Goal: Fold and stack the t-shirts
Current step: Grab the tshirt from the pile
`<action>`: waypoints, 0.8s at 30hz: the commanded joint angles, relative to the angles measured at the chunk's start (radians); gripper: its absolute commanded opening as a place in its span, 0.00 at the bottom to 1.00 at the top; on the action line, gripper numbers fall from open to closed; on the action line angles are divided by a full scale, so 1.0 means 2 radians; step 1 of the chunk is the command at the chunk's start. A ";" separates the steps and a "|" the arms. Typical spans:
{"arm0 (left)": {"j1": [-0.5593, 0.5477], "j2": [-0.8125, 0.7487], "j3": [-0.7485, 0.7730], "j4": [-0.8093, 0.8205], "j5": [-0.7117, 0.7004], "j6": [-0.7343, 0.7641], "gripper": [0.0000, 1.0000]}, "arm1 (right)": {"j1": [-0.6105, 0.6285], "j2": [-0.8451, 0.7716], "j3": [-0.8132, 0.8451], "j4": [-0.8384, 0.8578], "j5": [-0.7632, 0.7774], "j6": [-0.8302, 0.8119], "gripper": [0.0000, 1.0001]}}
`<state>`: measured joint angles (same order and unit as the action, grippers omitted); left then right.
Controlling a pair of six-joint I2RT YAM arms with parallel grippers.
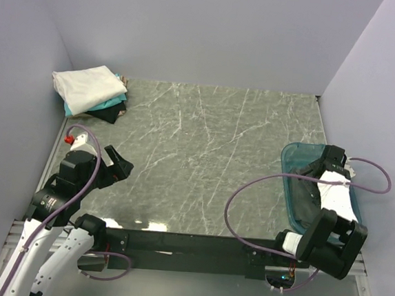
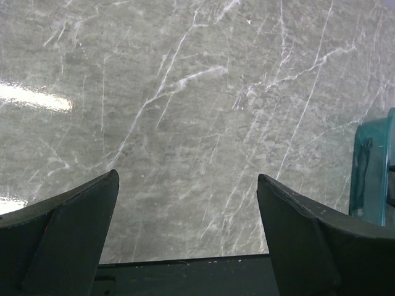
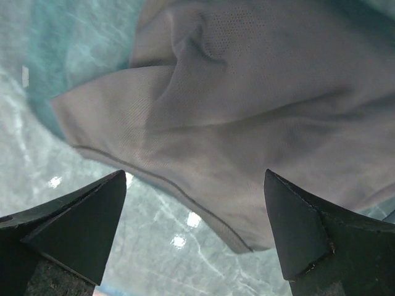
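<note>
Noted marble table [image 1: 204,155] bearing translucent blue tub [image 1: 292,160] at right edge. Found grey t-shirt [image 3: 247,111] crumpled inside tub, directly below right gripper [image 3: 194,176], jaws wide apart, gripping nothing. Logged folded stack [image 1: 88,90], white over teal over black, at far-left corner. Saw left gripper [image 2: 188,179] over bare table, jaws apart, empty.

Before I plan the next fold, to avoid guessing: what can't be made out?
- Top view: what lies in the tub, covered by the right arm.
- Right wrist view: how far the grey t-shirt extends, cut off by the top and right edges.
- Top view: the count in the folded stack; the white t-shirt covers the lower ones.
</note>
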<state>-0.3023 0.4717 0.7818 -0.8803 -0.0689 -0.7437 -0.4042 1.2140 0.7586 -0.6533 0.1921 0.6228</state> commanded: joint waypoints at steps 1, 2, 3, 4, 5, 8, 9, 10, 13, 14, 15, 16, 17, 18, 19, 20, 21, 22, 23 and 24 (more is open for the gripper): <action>0.001 -0.010 0.006 0.011 -0.006 0.004 0.99 | -0.007 0.031 0.003 0.021 -0.002 -0.011 0.98; 0.001 -0.010 0.006 0.010 -0.008 0.003 0.99 | -0.007 0.038 0.005 0.023 -0.001 -0.013 0.98; 0.000 -0.013 0.006 0.009 -0.010 0.001 0.99 | -0.009 0.052 0.004 0.026 -0.001 -0.014 0.98; 0.001 -0.014 0.006 0.008 -0.011 0.001 0.99 | -0.008 0.059 0.004 0.027 -0.002 -0.013 0.98; 0.001 -0.016 0.007 0.008 -0.012 0.000 1.00 | -0.008 0.066 0.003 0.031 -0.004 -0.012 0.97; 0.001 -0.017 0.006 0.008 -0.015 -0.002 0.99 | -0.009 0.088 0.005 0.034 -0.006 -0.014 0.93; 0.001 -0.017 0.006 0.008 -0.014 -0.001 0.99 | -0.008 0.092 0.006 0.034 -0.007 -0.015 0.90; 0.001 -0.016 0.006 0.008 -0.014 -0.002 1.00 | -0.009 0.096 0.005 0.036 -0.007 -0.015 0.83; 0.001 -0.013 0.006 0.007 -0.013 -0.002 1.00 | -0.010 0.096 0.006 0.035 -0.009 -0.021 0.60; 0.001 -0.011 0.007 0.008 -0.014 -0.002 1.00 | -0.009 0.096 0.008 0.034 -0.012 -0.028 0.54; 0.001 -0.011 0.007 0.008 -0.013 -0.001 0.99 | -0.010 0.096 0.009 0.033 -0.015 -0.032 0.47; 0.001 -0.011 0.007 0.007 -0.012 -0.001 1.00 | -0.010 0.096 0.013 0.031 -0.028 -0.038 0.22; 0.000 -0.010 0.007 0.008 -0.012 0.000 0.99 | -0.010 0.097 0.016 0.030 -0.032 -0.046 0.07; 0.001 -0.011 0.006 0.008 -0.012 0.001 0.99 | -0.010 0.100 0.021 0.018 -0.036 -0.048 0.00; 0.001 -0.011 0.006 0.008 -0.010 0.002 0.99 | -0.010 0.101 0.030 0.011 -0.046 -0.050 0.00; 0.001 -0.012 0.006 0.008 -0.009 0.002 1.00 | -0.010 0.099 0.035 -0.002 -0.052 -0.056 0.00; 0.001 -0.013 0.006 0.009 -0.008 0.003 0.99 | -0.010 0.088 0.039 -0.007 -0.057 -0.057 0.00; 0.001 -0.013 0.006 0.010 -0.006 0.003 1.00 | -0.010 0.078 0.047 -0.012 -0.061 -0.060 0.00; 0.001 -0.014 0.006 0.010 -0.005 0.004 0.99 | -0.010 0.067 0.052 -0.025 -0.065 -0.061 0.00; 0.001 -0.014 0.006 0.011 -0.005 0.004 1.00 | -0.010 0.037 0.058 -0.032 -0.066 -0.063 0.00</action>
<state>-0.3023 0.4469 0.7818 -0.8803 -0.0772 -0.7448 -0.4198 1.3899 0.8066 -0.6571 0.0982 0.5255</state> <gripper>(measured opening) 0.995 0.026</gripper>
